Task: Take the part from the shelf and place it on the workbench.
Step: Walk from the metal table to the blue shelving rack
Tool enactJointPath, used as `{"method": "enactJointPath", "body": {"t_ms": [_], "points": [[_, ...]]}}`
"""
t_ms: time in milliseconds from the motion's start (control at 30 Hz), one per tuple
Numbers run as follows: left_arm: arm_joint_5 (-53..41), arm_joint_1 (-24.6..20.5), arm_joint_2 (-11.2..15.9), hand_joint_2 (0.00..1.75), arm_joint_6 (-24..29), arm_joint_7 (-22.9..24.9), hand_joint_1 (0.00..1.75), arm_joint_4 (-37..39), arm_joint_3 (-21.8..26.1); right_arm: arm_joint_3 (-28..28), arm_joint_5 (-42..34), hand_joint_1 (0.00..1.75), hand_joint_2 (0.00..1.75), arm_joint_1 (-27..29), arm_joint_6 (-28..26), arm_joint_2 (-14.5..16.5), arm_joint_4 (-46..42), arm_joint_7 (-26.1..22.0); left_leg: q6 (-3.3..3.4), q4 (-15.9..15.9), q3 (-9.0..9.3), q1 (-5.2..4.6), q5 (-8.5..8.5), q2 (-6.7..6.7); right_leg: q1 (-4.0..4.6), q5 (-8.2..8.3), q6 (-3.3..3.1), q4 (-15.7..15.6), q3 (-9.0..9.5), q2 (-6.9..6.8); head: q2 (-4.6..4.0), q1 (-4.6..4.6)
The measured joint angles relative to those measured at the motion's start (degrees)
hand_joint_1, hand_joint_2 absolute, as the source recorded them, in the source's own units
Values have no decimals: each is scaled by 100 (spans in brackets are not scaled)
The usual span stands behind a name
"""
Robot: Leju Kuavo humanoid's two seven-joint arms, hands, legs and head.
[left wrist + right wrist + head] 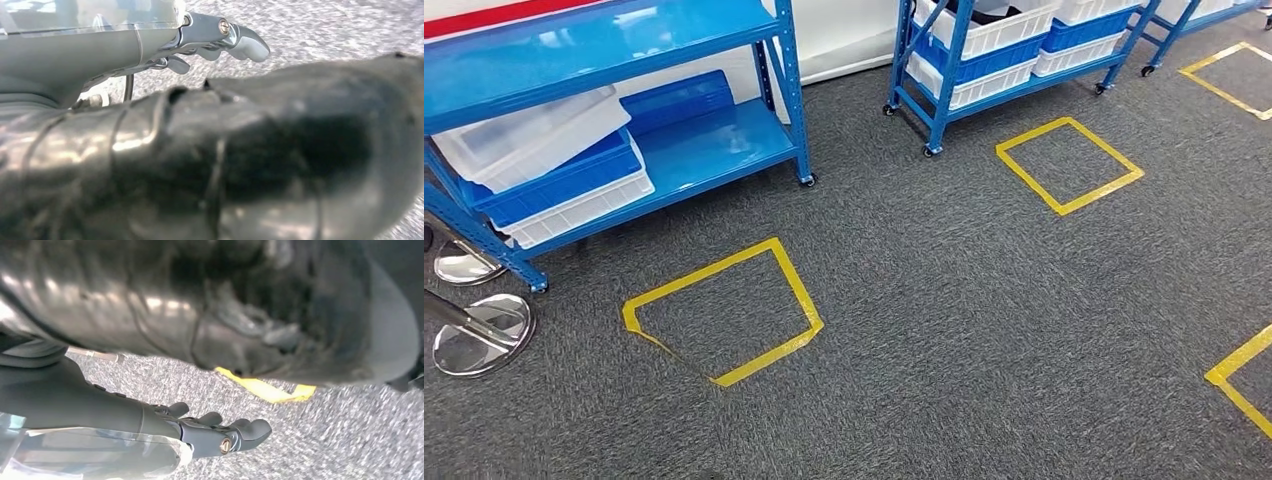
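Grey carpet (944, 330) covers the floor in the head view, marked with yellow tape squares, one near the middle left (724, 312) and another further back (1069, 165). At the back left stands a blue shelf (714, 140) on small wheels; its lower level carries stacked blue and white bins (554, 175), with a white bin lying tilted on top of them. A second blue shelf (1014, 60) stands at the back right, loaded with white and blue bins. Two round chrome bases (479, 330) sit on the carpet at the left edge, just beside the first shelf's front leg. Which bin holds the part cannot be told; no part is plainly visible on either shelf. In the left wrist view, the left hand (215, 42) hangs above the carpet, its light grey fingers (250, 46) gently bent and held near one another, with nothing between them. In the right wrist view, the right hand (215, 432) hangs likewise over the carpet, its dark fingers (252, 429) slightly curled and apart, empty, with a strip of yellow tape (265, 389) on the floor beyond.
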Motion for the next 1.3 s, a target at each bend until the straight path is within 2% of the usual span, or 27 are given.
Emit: {"method": "enactJointPath", "body": {"t_ms": [33, 100, 167, 200, 233, 267, 333, 400, 467, 500, 533, 600, 633, 667, 700, 733, 767, 833, 900, 967, 1000, 1067, 1133, 1167, 1200, 1233, 1300], "points": [[1, 6, 2, 0, 2, 2, 0, 0, -2, 3, -1, 0, 0, -4, -9, -1, -2, 4, 31, -43, 37, 24, 13, -59, -4, -90, 20, 135, -46, 148, 0, 11], [8, -8, -1, 0, 2, 3, 0, 0, -3, 4, -2, 0, 0, 6, -19, -2, -2, 30, 81, -84, 78, 51, 21, -190, -11, -394, 37, 740, -337, 480, 0, 37], [26, -26, -7, 0, 2, -7, 0, 0, -4, 5, 3, 0, 0, 24, -34, -2, -1, 67, 106, -78, 83, 52, 12, -352, -16, -604, 46, 1387, -715, 576, -1, 46], [35, -25, -10, 0, 2, -12, 0, 0, -4, 7, 13, 0, 0, 34, -46, -2, -1, 86, 104, -71, 90, 55, 6, -445, -22, -552, 53, 1480, -807, 582, -1, 47], [39, -21, -10, 0, 2, -16, 0, 0, -5, 9, 28, 0, 0, 41, -59, -2, -1, 107, 93, -58, 98, 62, -4, -542, -34, -387, 62, 1358, -797, 593, -1, 48], [40, -17, -10, 0, 2, -19, 0, 0, -5, 13, 47, 0, 0, 45, -73, -2, -1, 131, 73, -34, 105, 72, -18, -642, -53, -145, 73, 1047, -693, 633, -1, 49], [38, -20, -10, 0, 1, -25, 0, 0, -5, 24, 84, 0, 0, 55, -100, -3, 1, 163, 13, 48, 79, 88, -60, -812, -106, 193, 92, 378, -435, 904, -1, 50], [36, -27, -9, 0, -1, -35, 0, 0, -5, 42, 101, 0, 0, 55, -118, -2, 4, 173, -60, 102, 22, 97, -72, -944, -118, 238, 82, 123, -343, 1106, -1, 55], [35, -9, -4, 0, -1, -43, 0, 0, -7, 57, 104, 0, 0, 37, -124, -2, 5, 175, -132, 90, -19, 113, -49, -1076, -106, 244, 25, 97, -318, 1013, -1, 61], [35, 8, -2, 0, -1, -45, 0, 0, -7, 60, 104, 0, 0, 30, -124, -5, 5, 177, -159, 113, -39, 113, -62, -1030, -105, 255, -11, 70, -291, 940, -1, 58], [36, 19, 0, 0, -2, -46, 0, 0, -8, 62, 105, 0, 0, 29, -123, -7, 5, 179, -183, 216, -96, 107, -124, -893, -108, 268, -49, 42, -265, 860, -1, 40], [35, 11, -1, 0, -5, -51, 0, 0, -8, 63, 107, 0, 0, 38, -122, -9, 5, 182, -218, 737, -354, 93, -400, -477, -91, 275, -105, 3, -242, 690, 0, 1], [35, -2, -3, 0, -9, -57, 0, 0, -8, 64, 107, 0, 0, 46, -123, -6, 5, 187, -233, 1104, -545, 97, -567, -340, -75, 268, -125, 1, -241, 596, -1, -15], [34, -12, -4, 0, -14, -64, 0, 0, -8, 65, 108, 0, 0, 55, -126, -5, 5, 198, -242, 1419, -710, 103, -679, -275, -61, 258, -138, 2, -240, 500, -1, -13], [34, -14, -5, 0, -19, -69, 0, 0, -9, 66, 108, 0, 0, 63, -131, -6, 5, 212, -245, 1592, -801, 107, -703, -239, -51, 247, -147, 2, -236, 406, -1, -14], [34, -8, -5, 0, -25, -73, 0, 0, -9, 66, 108, 0, 0, 65, -138, -6, 5, 228, -241, 1548, -780, 109, -619, -215, -45, 235, -150, 3, -227, 322, -1, -14], [32, 0, -5, 0, -29, -73, 0, 0, -10, 66, 108, 0, 0, 63, -145, -6, 5, 239, -226, 1284, -640, 106, -446, -175, -41, 220, -146, 3, -210, 246, -1, -14], [25, 2, -4, 0, -34, -73, 0, 0, -10, 66, 108, 0, 0, 58, -155, -5, 5, 251, -167, 513, -224, 62, -122, 53, -25, 179, -115, 4, -162, 113, -1, -14], [19, -25, -4, 0, -35, -75, 0, 0, -10, 67, 108, 0, 0, 54, -173, -4, 5, 273, -96, 113, -16, -1, -36, 210, -5, 140, -67, 2, -123, -2, 0, -9], [19, -29, -4, 0, -36, -78, 0, 0, -13, 71, 111, 0, 0, 36, -214, -4, 5, 309, -43, 68, 1, -16, -46, 108, 6, 114, -9, -19, -82, -119, 0, -6], [20, -14, -4, 0, -36, -78, 0, 0, -14, 76, 117, 0, 0, 26, -232, -5, 4, 329, -20, 34, 27, 0, -37, 41, 0, 90, 23, -11, -58, -113, -1, -7], [22, -1, -3, 0, -38, -77, 0, 0, -17, 90, 135, 0, 0, 16, -250, -10, 3, 357, 35, -49, 98, 50, -9, -67, -8, -70, 71, 227, -137, 136, -1, 12], [28, -24, -9, 0, -46, -75, 0, 0, -19, 101, 153, 0, 0, 27, -251, -15, 3, 377, 79, -74, 121, 72, -8, -157, -21, -371, 85, 890, -481, 471, -1, 43], [33, -36, -17, 0, -51, -73, 0, 0, -20, 104, 161, 0, 0, 33, -253, -17, 3, 391, 91, -72, 123, 72, -16, -207, -21, -490, 88, 1240, -686, 539, -1, 54], [38, -41, -26, 0, -56, -71, 0, 0, -20, 108, 167, 0, 0, 41, -267, -19, 3, 408, 94, -67, 130, 72, -24, -263, -21, -511, 93, 1454, -834, 565, -1, 60], [45, -37, -34, 0, -60, -68, 0, 0, -21, 113, 169, 0, 0, 48, -301, -21, 3, 431, 89, -59, 141, 74, -35, -314, -23, -419, 95, 1470, -889, 573, -1, 62], [75, -26, -42, 0, -54, -63, 0, 0, -21, 123, 165, 0, 0, 62, -435, -29, 3, 476, 57, -23, 169, 83, -72, -397, -43, 31, 97, 899, -703, 589, -1, 65]]}}
